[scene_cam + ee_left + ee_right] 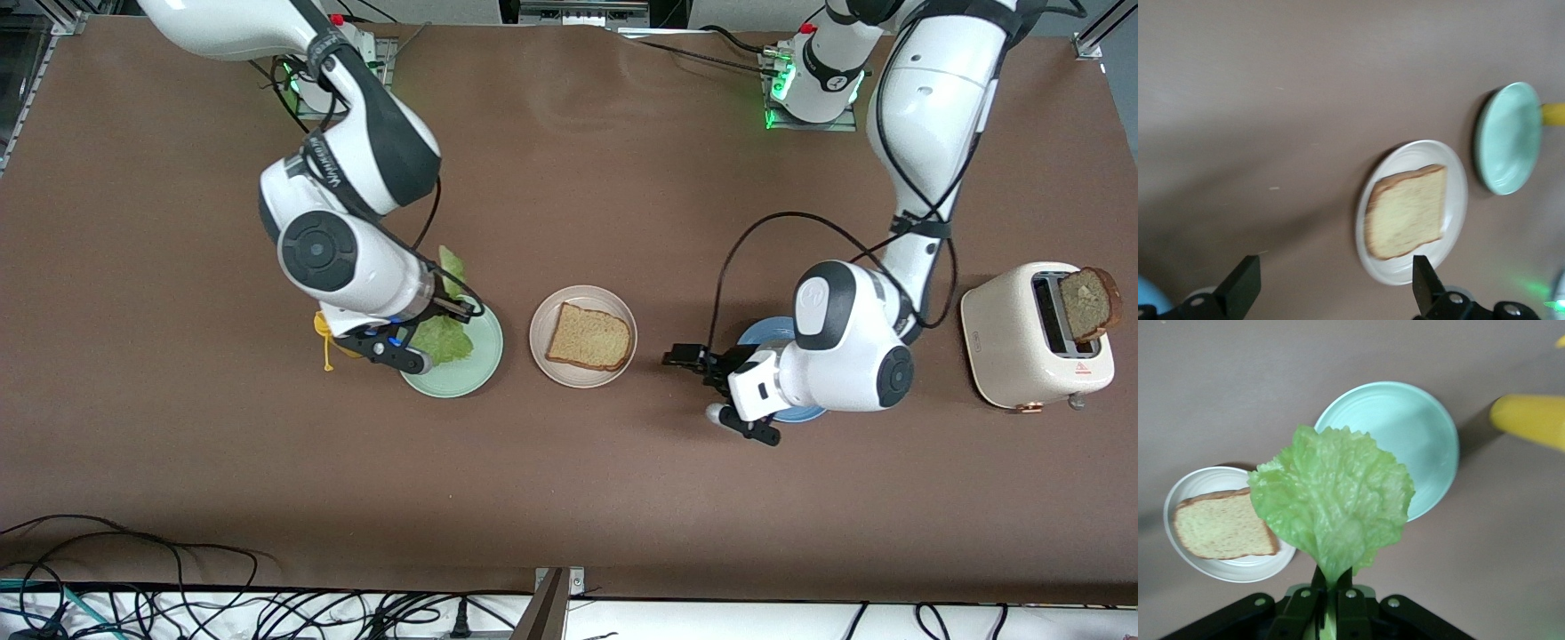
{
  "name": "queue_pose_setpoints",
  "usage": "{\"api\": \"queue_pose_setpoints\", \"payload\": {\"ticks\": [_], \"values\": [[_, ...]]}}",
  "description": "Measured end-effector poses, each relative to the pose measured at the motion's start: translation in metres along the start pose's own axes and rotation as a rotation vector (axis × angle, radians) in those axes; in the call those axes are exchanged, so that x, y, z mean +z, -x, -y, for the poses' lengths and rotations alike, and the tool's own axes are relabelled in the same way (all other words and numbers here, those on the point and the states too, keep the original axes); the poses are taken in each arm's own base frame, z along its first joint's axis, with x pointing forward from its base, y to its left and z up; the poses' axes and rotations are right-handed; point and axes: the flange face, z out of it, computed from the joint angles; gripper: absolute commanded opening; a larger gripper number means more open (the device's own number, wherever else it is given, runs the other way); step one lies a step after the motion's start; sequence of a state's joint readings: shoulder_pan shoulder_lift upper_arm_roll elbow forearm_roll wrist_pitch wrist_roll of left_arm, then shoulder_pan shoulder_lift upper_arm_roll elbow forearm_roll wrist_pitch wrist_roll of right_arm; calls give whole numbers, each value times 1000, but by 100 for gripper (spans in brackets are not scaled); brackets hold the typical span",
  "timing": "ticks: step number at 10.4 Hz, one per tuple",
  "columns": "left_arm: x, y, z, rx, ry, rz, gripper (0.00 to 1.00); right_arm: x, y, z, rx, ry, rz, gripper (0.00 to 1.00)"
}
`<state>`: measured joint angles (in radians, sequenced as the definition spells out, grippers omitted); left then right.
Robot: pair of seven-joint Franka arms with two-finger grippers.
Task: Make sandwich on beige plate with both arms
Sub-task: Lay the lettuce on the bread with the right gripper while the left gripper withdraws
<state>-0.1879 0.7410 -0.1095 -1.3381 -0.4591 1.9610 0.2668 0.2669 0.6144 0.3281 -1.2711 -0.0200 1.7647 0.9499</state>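
Observation:
The beige plate (544, 354) sits mid-table with one brown bread slice (589, 338) lying on it. My right gripper (428, 327) is shut on the stem of a crinkled green lettuce leaf (442, 339) and holds it up over the mint-green plate (471, 357). In the right wrist view the leaf (1331, 500) hangs from the gripper (1335, 577), with the beige plate (1238, 567) and bread (1221, 527) beside it. My left gripper (686, 358) is open and empty, over the table between the beige plate and the blue plate (763, 331). A second bread slice (1091, 305) stands in the toaster.
A cream toaster (1022, 342) stands at the left arm's end of the table. A yellow object (327, 341) lies beside the mint-green plate, toward the right arm's end. The left wrist view shows its gripper (1335, 273), beige plate (1455, 220) and mint-green plate (1508, 140).

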Motion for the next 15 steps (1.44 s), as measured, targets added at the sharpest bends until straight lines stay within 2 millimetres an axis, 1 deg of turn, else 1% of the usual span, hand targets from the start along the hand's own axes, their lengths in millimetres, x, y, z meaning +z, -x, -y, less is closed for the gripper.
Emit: {"api": "queue_pose_setpoints", "payload": {"ticks": [2,4,5,6,8,10,11,12,13,15], "values": [[-49,9,1,73,-173,20,100,17,17,28,54,-40,-20,0],[-98,25,11,76,-250,51,100,41,28,52,100,-93,-37,0],[-121,34,12,76,-283,66,100,54,32,63,117,-121,-45,0],[-142,43,5,81,-314,81,100,66,37,74,126,-143,-49,0],[-182,62,-15,101,-394,103,100,89,47,90,136,-182,-55,0],[-222,85,-33,99,-434,120,100,111,60,106,148,-212,-56,0],[-236,93,-39,96,-438,117,100,121,67,111,147,-209,-51,0],[-242,98,-42,93,-440,116,100,129,73,116,140,-212,-49,0],[-242,99,-41,91,-439,122,100,139,81,122,130,-219,-50,0],[-237,102,-40,85,-433,148,100,165,87,130,120,-238,-58,2]]}}
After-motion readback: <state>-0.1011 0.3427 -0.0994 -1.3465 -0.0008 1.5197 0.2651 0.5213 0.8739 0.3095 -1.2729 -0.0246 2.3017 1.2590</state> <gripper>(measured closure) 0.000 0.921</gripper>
